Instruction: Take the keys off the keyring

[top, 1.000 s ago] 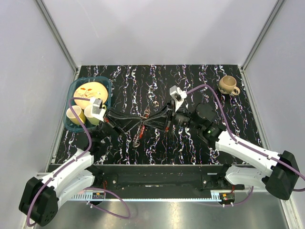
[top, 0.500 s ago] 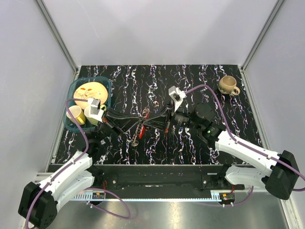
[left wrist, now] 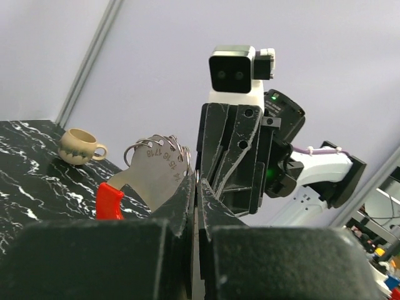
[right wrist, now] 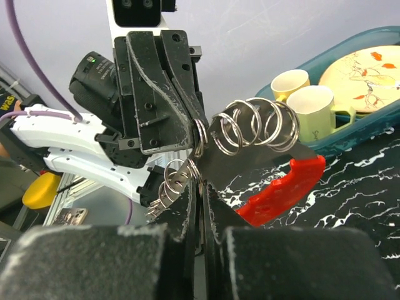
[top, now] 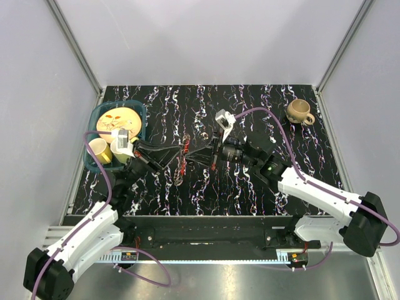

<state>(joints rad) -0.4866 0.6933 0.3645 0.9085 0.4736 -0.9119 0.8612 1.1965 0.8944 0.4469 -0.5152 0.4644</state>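
Showing the keys point(left wrist: 159, 170) as a flat, silvery-grey metal blade stamped with a row of small numbers, we note a bright red grip point(right wrist: 278, 187) at one end. The keyring point(right wrist: 250, 128) is a row of thin silvery loops set side by side along the blade's upper edge. A smaller cluster of rings point(right wrist: 172, 181) hangs beside it.

The bunch is held in the air over the black marbled table point(top: 250, 187), near its middle, between the fingertips of the two arms, which meet tip to tip.

In the left wrist view the long axis of the blade rises from the red end at lower left to the looped end at upper right. In the right wrist view the red end points up and to the right, towards the teal basket point(right wrist: 356, 139).

On the left gripper point(left wrist: 195, 184) the jaws are pressed together on the blade's lower edge. On the right gripper point(right wrist: 199, 187) the jaws are likewise closed, with only a hairline gap, on the same blade from the opposite side.
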